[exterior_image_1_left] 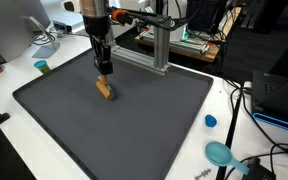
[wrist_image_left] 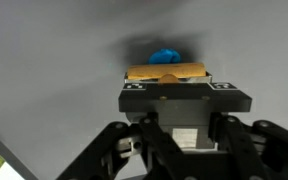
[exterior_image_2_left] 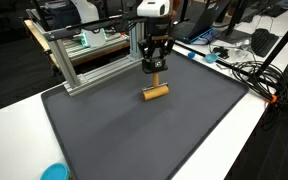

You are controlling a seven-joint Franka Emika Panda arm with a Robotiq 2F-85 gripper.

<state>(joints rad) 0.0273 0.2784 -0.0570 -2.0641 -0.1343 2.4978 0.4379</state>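
A short tan wooden cylinder (exterior_image_1_left: 105, 89) (exterior_image_2_left: 155, 92) lies low over the middle of the dark grey mat (exterior_image_1_left: 134, 130) (exterior_image_2_left: 134, 135). My gripper (exterior_image_1_left: 104, 70) (exterior_image_2_left: 155, 70) hangs straight down onto it, its jaws about half open. In an exterior view a thin tan stem rises from the cylinder into the fingers. The wrist view shows the tan piece (wrist_image_left: 166, 72) right at the front of my gripper (wrist_image_left: 167, 82), across the fingertips. A small blue patch (wrist_image_left: 166, 55) shows just beyond it. The contact itself is hidden by the gripper body.
An aluminium frame (exterior_image_1_left: 156, 45) (exterior_image_2_left: 84, 58) stands along the mat's far edge. On the white table are a blue cap (exterior_image_1_left: 210, 121), a teal scoop (exterior_image_1_left: 220, 152) (exterior_image_2_left: 54, 172), a small teal object (exterior_image_1_left: 41, 67) and cables (exterior_image_2_left: 244, 72).
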